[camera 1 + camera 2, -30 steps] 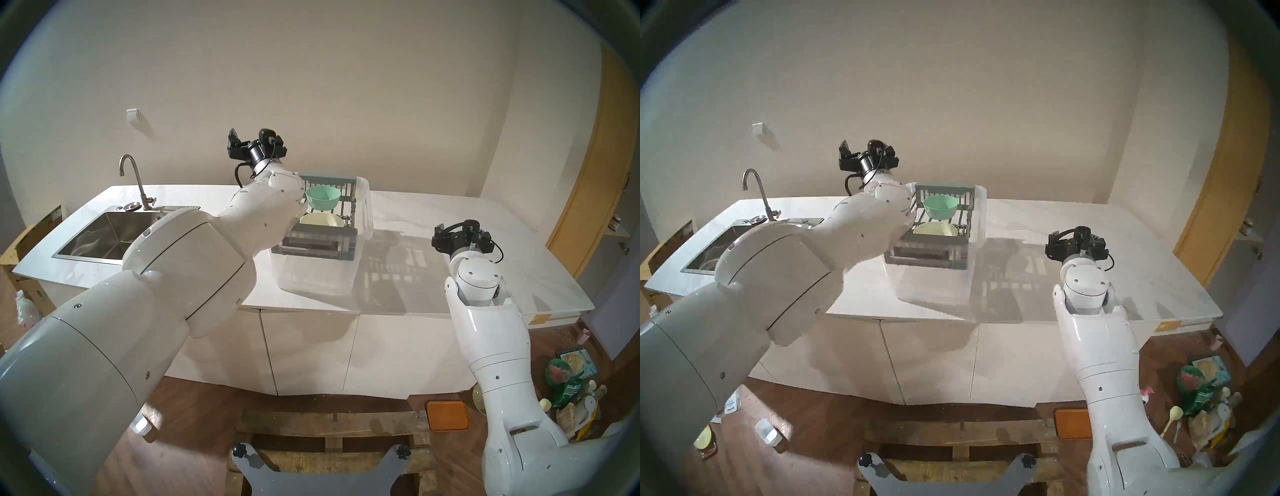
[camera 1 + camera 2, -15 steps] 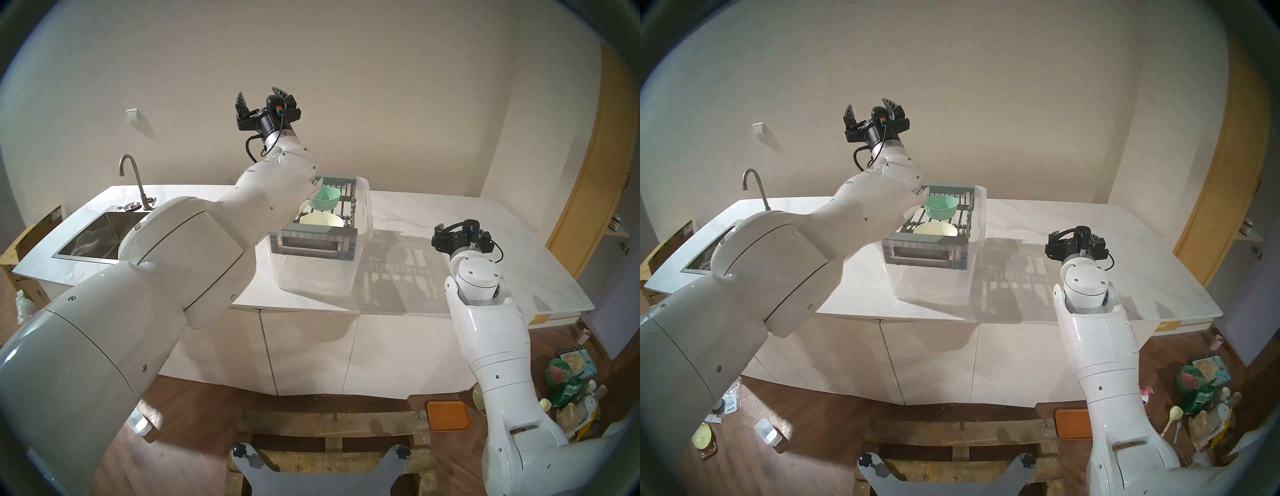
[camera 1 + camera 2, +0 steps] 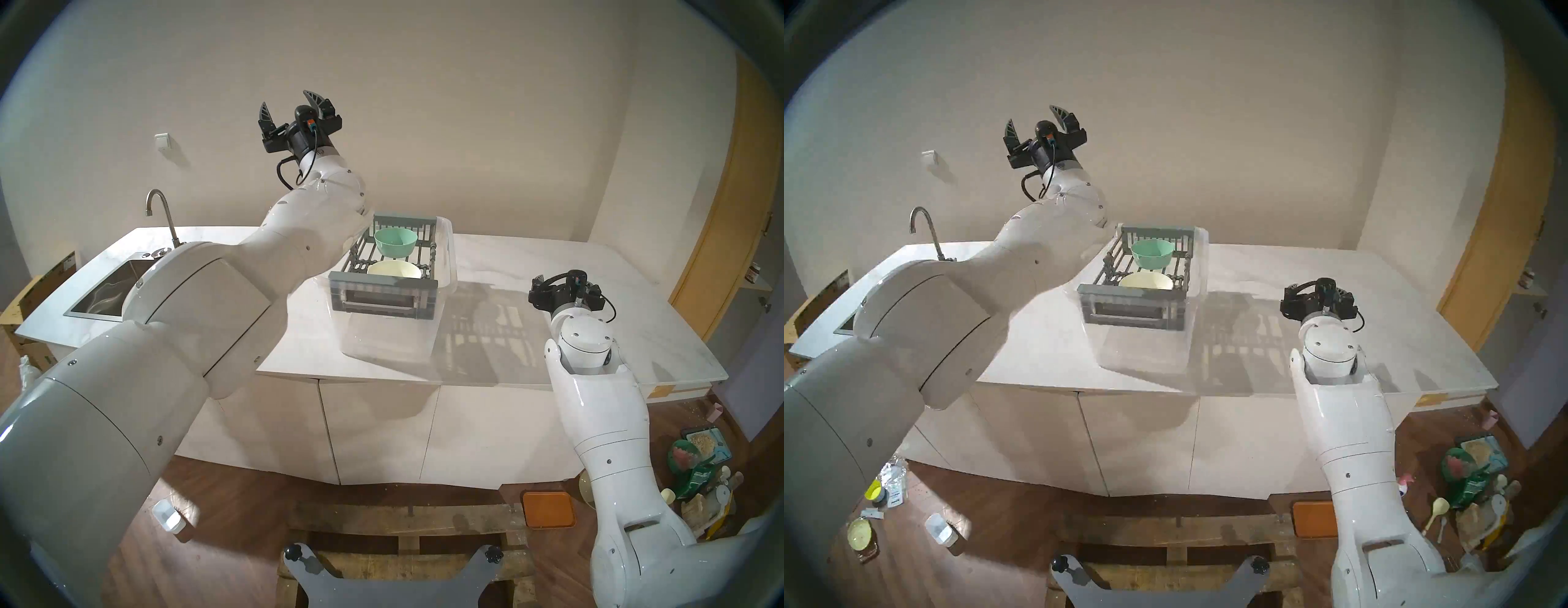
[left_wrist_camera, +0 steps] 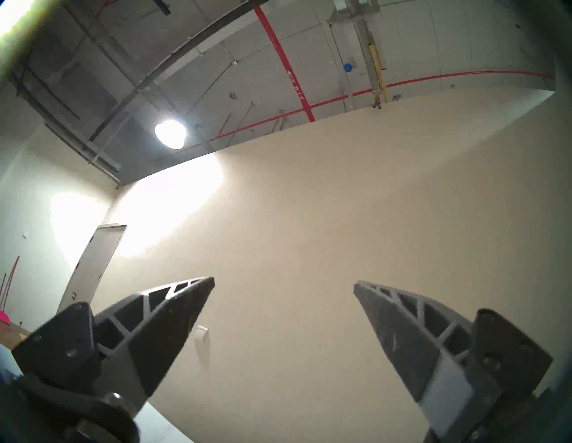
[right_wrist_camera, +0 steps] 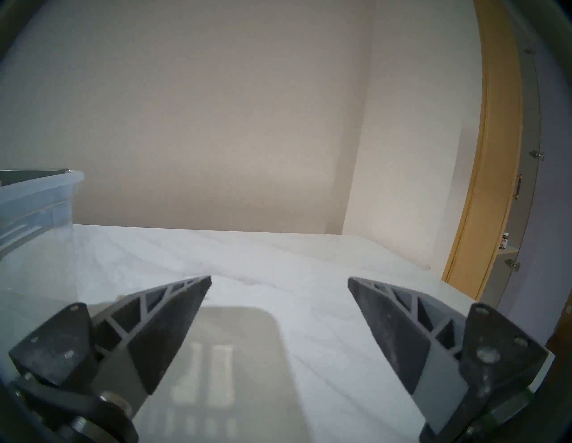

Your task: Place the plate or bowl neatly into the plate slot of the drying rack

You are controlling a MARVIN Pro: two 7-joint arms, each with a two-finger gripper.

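Drying rack (image 3: 384, 283) – left corner hidden by arm (image 3: 297, 242) – both grippers' fingers (image 4: 173, 324) wide, empty.

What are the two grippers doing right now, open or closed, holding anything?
Left gripper: open, empty, raised above the drying rack.
Right gripper: open, empty, over the countertop.

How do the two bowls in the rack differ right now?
The green bowl sits at the far end of the drying rack; the cream bowl sits at the near end. The green bowl shows fully, while the rack's near wall hides the cream bowl's base. Both stand mouth-up, ungripped.
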